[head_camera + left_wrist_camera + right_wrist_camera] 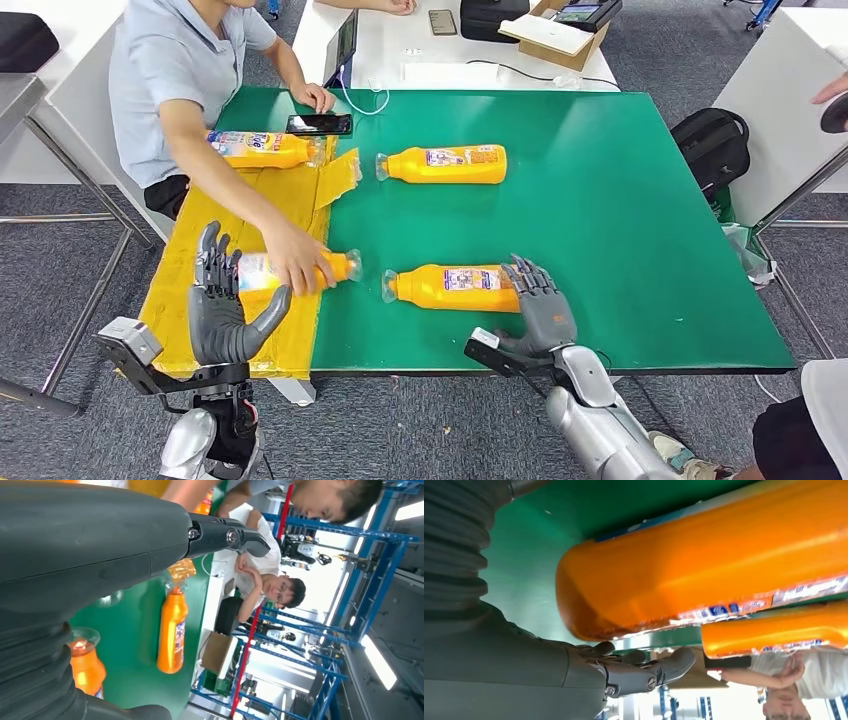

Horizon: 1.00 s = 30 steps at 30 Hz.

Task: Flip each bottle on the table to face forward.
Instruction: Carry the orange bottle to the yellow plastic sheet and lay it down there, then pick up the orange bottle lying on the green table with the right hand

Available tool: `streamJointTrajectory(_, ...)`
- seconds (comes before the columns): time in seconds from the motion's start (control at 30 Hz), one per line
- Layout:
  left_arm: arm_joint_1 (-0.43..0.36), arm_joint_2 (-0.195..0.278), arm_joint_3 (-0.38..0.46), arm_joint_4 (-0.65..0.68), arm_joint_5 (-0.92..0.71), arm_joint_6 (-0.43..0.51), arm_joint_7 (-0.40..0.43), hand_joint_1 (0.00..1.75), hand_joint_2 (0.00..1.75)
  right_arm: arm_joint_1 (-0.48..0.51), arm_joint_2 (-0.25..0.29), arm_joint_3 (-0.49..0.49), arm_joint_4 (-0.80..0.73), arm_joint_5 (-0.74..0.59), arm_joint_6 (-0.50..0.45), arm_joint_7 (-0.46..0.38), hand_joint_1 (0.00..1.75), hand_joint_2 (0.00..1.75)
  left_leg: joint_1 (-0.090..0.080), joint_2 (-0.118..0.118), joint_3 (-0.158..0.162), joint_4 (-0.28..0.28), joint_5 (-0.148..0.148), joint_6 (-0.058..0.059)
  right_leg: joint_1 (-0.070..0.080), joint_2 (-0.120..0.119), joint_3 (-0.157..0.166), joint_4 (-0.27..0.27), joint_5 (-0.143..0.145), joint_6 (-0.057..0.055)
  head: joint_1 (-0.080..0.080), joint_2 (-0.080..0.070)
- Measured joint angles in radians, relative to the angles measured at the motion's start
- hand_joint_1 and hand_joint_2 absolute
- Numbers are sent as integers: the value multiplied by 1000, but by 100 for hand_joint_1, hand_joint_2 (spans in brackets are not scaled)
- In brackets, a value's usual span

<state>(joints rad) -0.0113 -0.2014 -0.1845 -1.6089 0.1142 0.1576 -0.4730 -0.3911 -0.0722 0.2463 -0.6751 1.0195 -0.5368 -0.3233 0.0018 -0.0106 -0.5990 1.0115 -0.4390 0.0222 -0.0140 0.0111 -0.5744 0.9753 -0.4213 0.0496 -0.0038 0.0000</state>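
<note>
Bottles lying flat on a green table, both hands empty

4 orange plastic bottles lie on their sides. The near-right bottle (455, 287) rests on the matte green table (620, 220), clear cap pointing left, printed label facing up; its rounded base sits just beside the right hand (540, 305). That hand is spread wide, dark fingers (527, 275) fanned at the bottle's end, holding nothing. The far bottle (445, 164) lies well apart on the green surface, label up. The near-left bottle (300, 270) rests on flattened yellow cardboard (290, 195) under a person's hand (297, 260), which grips its middle. The left hand (222, 300) stands upright beside it, smooth grey thumb out, fingers apart and empty. A 4th bottle (262, 149) lies on the cardboard near a black phone (319, 124).
</note>
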Motion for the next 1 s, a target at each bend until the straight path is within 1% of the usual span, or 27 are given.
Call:
streamJointTrajectory(0.13,-27,2,-20,10,-5,7,1,0,175,-70,4,4,76,32,36,11,0,175,0,0,1,0,1,1,0,0,1,0,1,1,0,0)
streamJointTrajectory(0.27,-55,6,-43,32,-21,8,6,0,175,-122,9,15,136,59,27,21,0,175,0,0,1,0,2,2,0,0,1,0,2,2,0,0)
streamJointTrajectory(0.43,-80,12,-66,68,-40,14,14,0,175,-156,18,23,188,66,22,28,0,175,0,0,1,0,2,2,0,0,1,0,2,2,0,0)
streamJointTrajectory(0.57,-88,14,-77,88,-48,19,23,0,175,-171,25,30,215,62,46,39,2,175,0,0,1,0,2,2,0,0,1,0,2,2,0,0)
streamJointTrajectory(0.63,-93,15,-82,98,-51,20,26,0,175,-179,28,31,227,58,69,42,78,175,0,0,1,0,2,2,0,0,1,0,2,2,0,0)
streamJointTrajectory(0.7,-98,16,-85,108,-52,20,28,0,175,-186,32,31,238,52,103,42,163,175,0,1,2,0,2,2,0,0,1,0,2,2,0,0)
streamJointTrajectory(0.77,-102,16,-88,118,-53,20,31,0,175,-191,35,31,248,43,148,41,175,175,0,2,3,0,2,2,0,0,2,0,2,2,0,0)
streamJointTrajectory(1.0,-122,17,-98,148,-51,8,56,0,175,-225,39,30,275,15,293,56,175,175,0,3,8,0,2,2,0,0,4,-1,4,-1,0,0)
